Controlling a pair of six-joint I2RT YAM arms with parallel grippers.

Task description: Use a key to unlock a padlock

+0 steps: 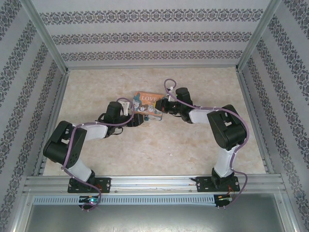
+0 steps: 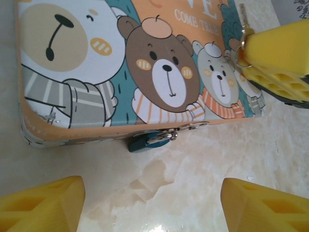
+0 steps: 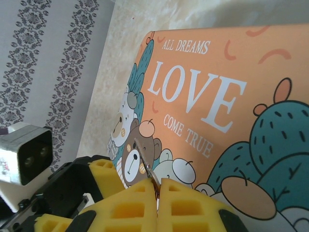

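The small teal padlock (image 2: pixel 144 142) hangs by its silver shackle from the latch on the front side of the "LOVE" tin (image 2: pixel 145 58), lying against the table. In the left wrist view my left gripper (image 2: pixel 154 205) stands open just in front of the padlock, apart from it, with bare table between its yellow pads. In its own wrist view my right gripper (image 3: pixel 158 186) is shut on the key (image 3: pixel 144 159), whose silver blade sticks out over the tin's lid (image 3: pixel 217 96). The left wrist view shows the right gripper (image 2: pixel 277 58) over the tin's right corner.
The tin (image 1: pixel 146 107) lies mid-table between the two grippers, left gripper (image 1: pixel 136 118) and right gripper (image 1: pixel 162 107). Patterned walls close in the table on three sides. The left wrist camera housing (image 3: pixel 24 152) sits close beside my right gripper.
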